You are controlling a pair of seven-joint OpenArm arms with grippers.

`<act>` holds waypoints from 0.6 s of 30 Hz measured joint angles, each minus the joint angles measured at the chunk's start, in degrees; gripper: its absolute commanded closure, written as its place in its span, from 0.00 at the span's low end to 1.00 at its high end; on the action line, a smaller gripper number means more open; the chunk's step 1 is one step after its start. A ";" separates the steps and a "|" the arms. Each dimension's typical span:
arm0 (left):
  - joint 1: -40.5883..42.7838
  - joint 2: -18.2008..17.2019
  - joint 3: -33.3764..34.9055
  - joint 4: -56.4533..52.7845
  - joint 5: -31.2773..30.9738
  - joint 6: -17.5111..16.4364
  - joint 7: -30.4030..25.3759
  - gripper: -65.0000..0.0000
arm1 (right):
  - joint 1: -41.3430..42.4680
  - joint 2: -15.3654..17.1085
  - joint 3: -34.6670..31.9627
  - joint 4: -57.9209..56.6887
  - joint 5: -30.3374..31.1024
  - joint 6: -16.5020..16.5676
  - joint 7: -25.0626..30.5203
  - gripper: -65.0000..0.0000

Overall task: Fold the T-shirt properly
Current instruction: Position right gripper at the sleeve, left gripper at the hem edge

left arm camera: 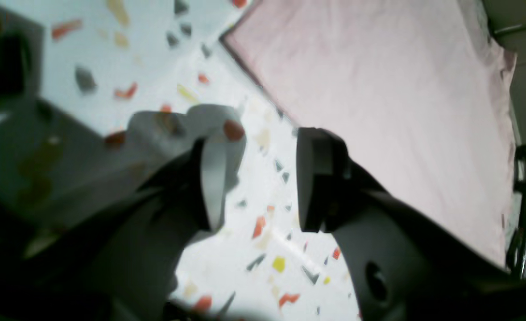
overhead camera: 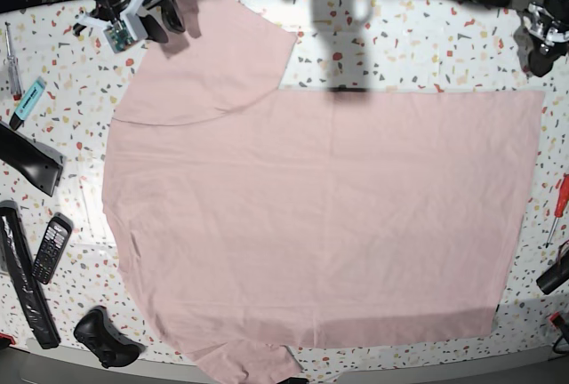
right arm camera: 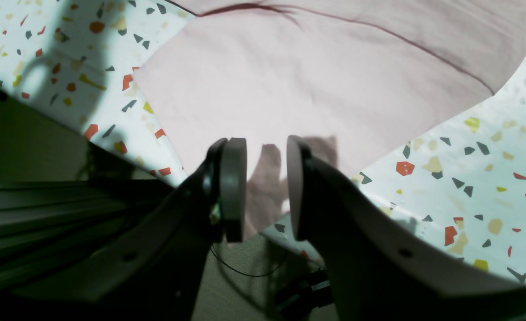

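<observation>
Your T-shirt [overhead camera: 320, 215] lies spread flat, plain side up, across the surface [overhead camera: 400, 37], ready for a first fold, while your left tool [left arm camera: 260, 178] hangs apart and empty over bare speckles and your right tool [right arm camera: 266, 187], parted, hovers empty above the far-left sleeve.

The right tool [right arm camera: 266, 187] hovers, pads parted, over the T-shirt [right arm camera: 316, 84] sleeve's edge on the speckled table [right arm camera: 481, 169].

no readable text, T-shirt [overhead camera: 320, 215] plain side up
</observation>
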 measured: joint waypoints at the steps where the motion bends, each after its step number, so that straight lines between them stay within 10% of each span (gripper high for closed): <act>1: -0.81 -0.72 0.00 0.02 0.02 -0.11 0.00 0.62 | -0.02 0.00 0.00 0.00 -0.02 0.02 -0.02 0.77; 18: -2.16 -3.63 0.02 0.20 -7.91 10.60 0.98 0.64 | 0.48 -5.16 -0.22 0.00 0.02 0.00 -0.02 0.77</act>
